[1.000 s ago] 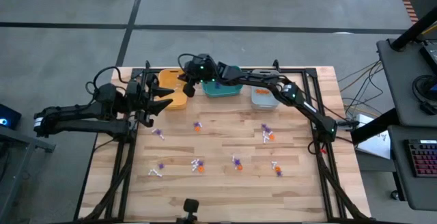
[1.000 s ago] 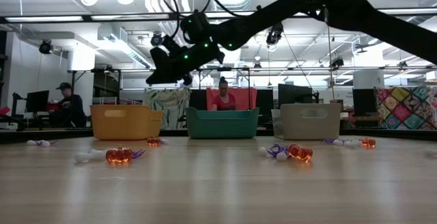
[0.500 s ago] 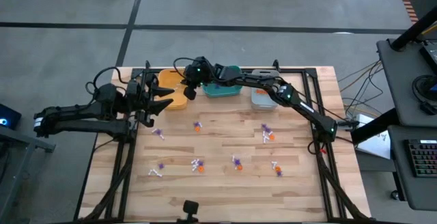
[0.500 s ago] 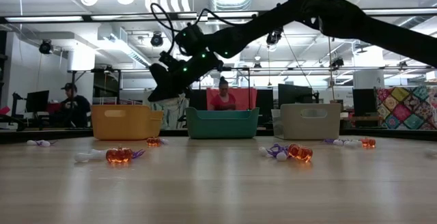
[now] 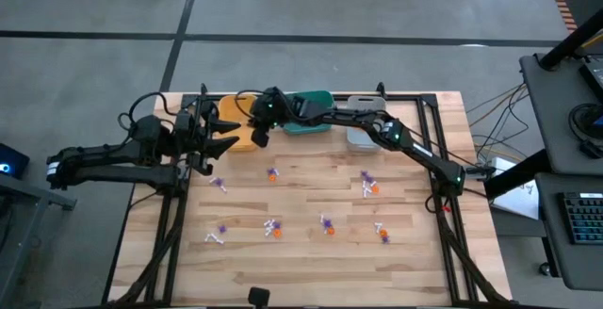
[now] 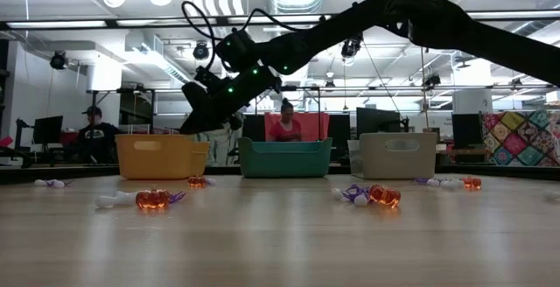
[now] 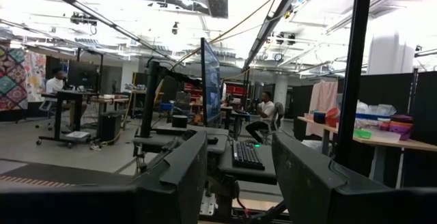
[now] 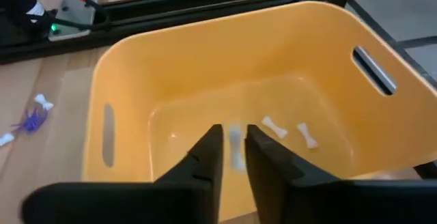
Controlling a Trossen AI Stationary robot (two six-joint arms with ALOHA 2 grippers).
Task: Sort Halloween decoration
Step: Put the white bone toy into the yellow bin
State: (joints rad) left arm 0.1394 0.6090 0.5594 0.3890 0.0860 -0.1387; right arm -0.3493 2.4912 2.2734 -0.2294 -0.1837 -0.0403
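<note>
The Halloween decoration is tiny orange, purple and white trinkets scattered on the wooden table, such as one pair (image 5: 273, 174) and another (image 5: 369, 185). My right gripper (image 8: 234, 136) hangs over the yellow bin (image 8: 171, 80), tilted down into it, fingers slightly apart. A blurred white trinket (image 8: 235, 145) shows in the gap. Two white bone-shaped trinkets (image 8: 273, 126) lie on the bin's floor. My left gripper (image 5: 221, 135) waits open at the table's left edge, lifted and pointing out into the room. My right gripper has the blurred white trinket (image 8: 236, 157) in line with the narrow gap between its fingertips, above the yellow bin's floor. I cannot tell whether the fingers touch it.
A teal bin (image 5: 316, 125) and a grey bin (image 5: 361, 138) stand in a row with the yellow bin (image 5: 236, 111) along the table's far edge. More trinkets lie near the middle and front (image 5: 273, 226), (image 5: 382, 234). People sit in the room beyond the table.
My right gripper has gone down over the yellow bin, tipping more downward.
</note>
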